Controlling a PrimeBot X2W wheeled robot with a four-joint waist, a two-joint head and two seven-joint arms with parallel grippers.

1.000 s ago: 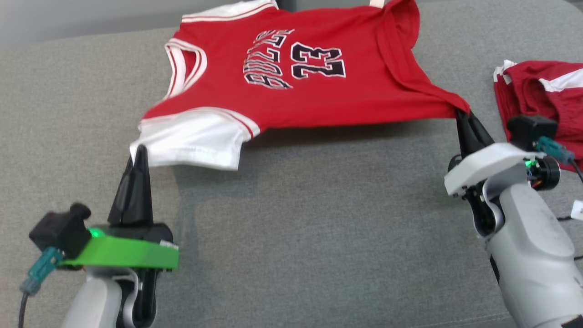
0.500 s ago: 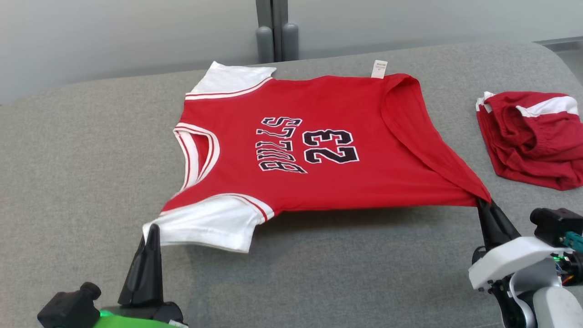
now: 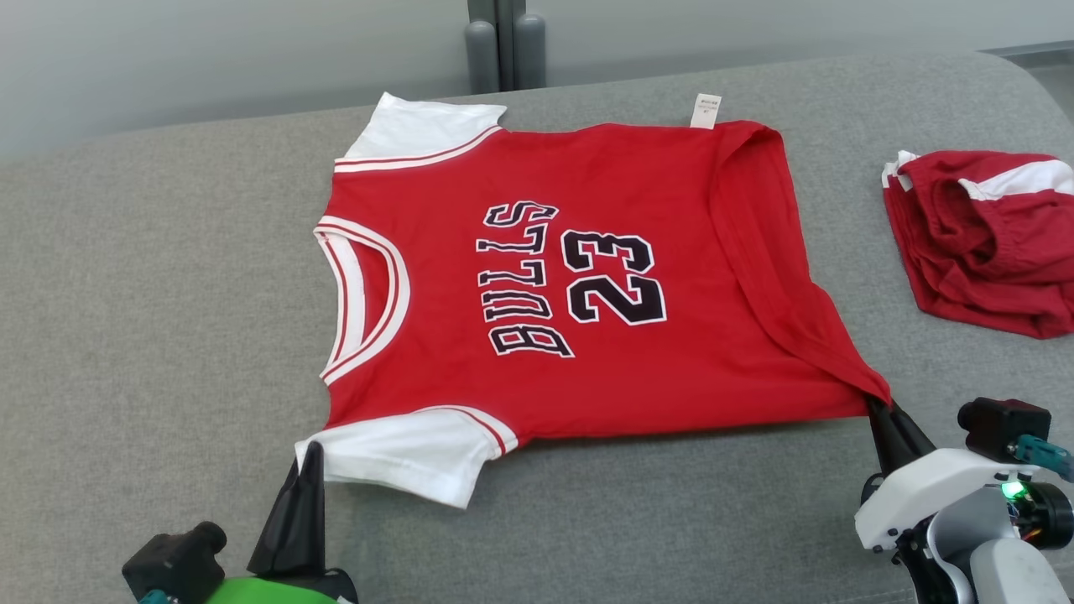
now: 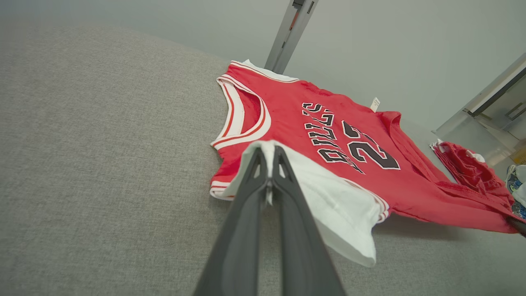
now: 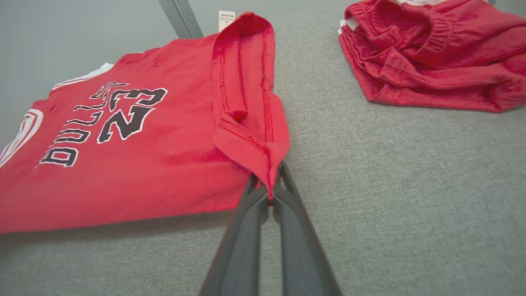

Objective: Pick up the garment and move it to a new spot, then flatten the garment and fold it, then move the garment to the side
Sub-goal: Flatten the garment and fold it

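Observation:
A red jersey (image 3: 587,277) with white sleeves, lettered BULLS 23, lies spread on the grey cushion, collar toward the left. My left gripper (image 3: 312,449) is shut on the near white sleeve (image 4: 328,197), pinching its corner; the left wrist view shows this gripper (image 4: 268,154) with the cloth between the fingertips. Shut on the jersey's near hem corner is my right gripper (image 3: 877,407), at the lower right. In the right wrist view that gripper (image 5: 270,185) holds the folded-over red hem (image 5: 250,123) just above the cushion.
A second red and white garment (image 3: 982,239) lies bunched at the right side of the cushion (image 3: 168,335), also in the right wrist view as the bunched garment (image 5: 431,53). A grey post (image 3: 503,46) stands behind the far edge against a pale wall.
The head camera has shifted, so the whole scene sits lower and wider. The jersey's near edge has come down closer to the cushion, both grippers still holding it.

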